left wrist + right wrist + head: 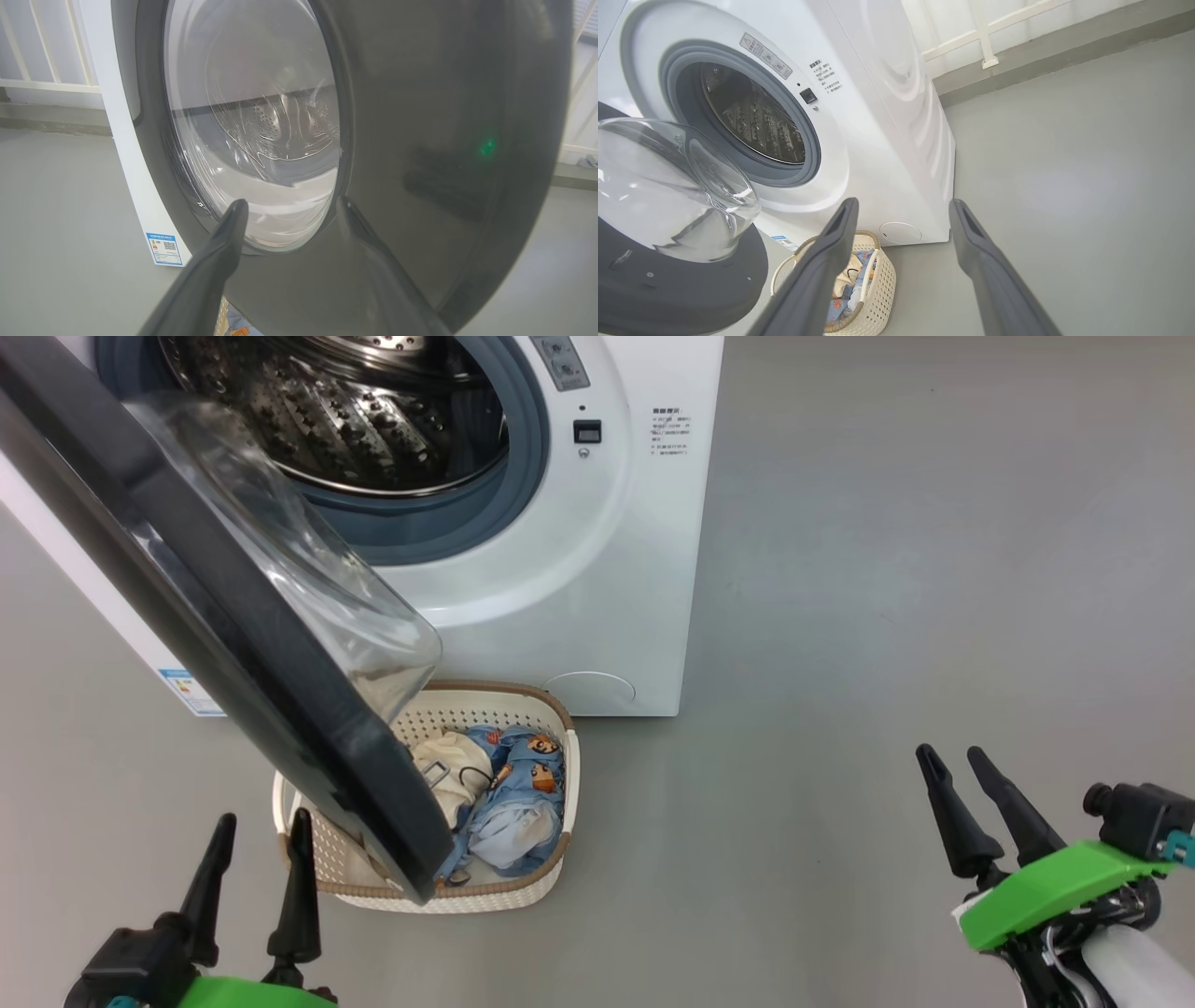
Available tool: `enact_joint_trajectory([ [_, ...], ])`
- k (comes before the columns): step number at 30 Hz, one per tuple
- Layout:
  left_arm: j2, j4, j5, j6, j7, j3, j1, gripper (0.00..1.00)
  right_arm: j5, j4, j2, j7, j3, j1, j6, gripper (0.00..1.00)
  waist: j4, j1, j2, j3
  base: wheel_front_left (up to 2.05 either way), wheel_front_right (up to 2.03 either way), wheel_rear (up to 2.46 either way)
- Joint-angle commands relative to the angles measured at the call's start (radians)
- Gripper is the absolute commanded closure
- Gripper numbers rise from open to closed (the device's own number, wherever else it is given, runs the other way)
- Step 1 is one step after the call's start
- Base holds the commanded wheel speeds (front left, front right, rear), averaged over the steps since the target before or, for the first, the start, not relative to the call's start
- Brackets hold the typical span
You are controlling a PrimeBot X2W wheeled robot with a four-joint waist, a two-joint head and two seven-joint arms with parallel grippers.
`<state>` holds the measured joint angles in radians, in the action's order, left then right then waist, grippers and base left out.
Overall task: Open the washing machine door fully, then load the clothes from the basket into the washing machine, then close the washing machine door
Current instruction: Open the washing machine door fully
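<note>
The door (243,663) is part open, the clothes (523,775) sit in the basket (485,894), and my left gripper (264,817) and right gripper (948,751) are open, empty.

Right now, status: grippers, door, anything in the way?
Open, empty: left gripper, right gripper. Swung open: washing machine door; visible drum bare. In basket: clothes; door hides basket's left side.

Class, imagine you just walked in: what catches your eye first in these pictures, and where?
The big black washing machine door hangs open across the left, its glass bowl bulging above the basket of clothes on the floor. Behind it gapes the washing machine, steel drum shining.
</note>
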<state>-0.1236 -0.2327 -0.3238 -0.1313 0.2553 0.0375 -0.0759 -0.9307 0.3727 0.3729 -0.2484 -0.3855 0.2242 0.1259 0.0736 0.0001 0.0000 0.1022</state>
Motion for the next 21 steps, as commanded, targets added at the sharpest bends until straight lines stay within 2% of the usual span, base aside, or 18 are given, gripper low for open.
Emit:
enact_joint_trajectory([
  [1, -0.015, 0.03, 0.01, 0.001, 0.006, -0.033, -0.011, 0.0, 0.042, -0.031, 0.013, -0.013, 0.004, -0.015, 0.005, 0.0, 0.0, 0.0, 0.0, 0.0, 0.0, 0.0, 0.0],
  [12, -0.01, 0.03, 0.014, 0.001, 0.006, -0.034, -0.01, 0.0, 0.398, -0.135, -0.087, -0.013, 0.182, -0.118, 0.005, 0.0, 0.003, 0.0, 0.0, -0.007, 0.0, 0.0, 0.0],
  [21, -0.009, 0.031, 0.018, 0.001, 0.006, -0.036, -0.014, 0.0, 0.548, -0.181, -0.148, -0.013, 0.287, -0.16, 0.005, 0.0, 0.005, 0.0, 0.0, -0.001, 0.0, 0.0, 0.0],
])
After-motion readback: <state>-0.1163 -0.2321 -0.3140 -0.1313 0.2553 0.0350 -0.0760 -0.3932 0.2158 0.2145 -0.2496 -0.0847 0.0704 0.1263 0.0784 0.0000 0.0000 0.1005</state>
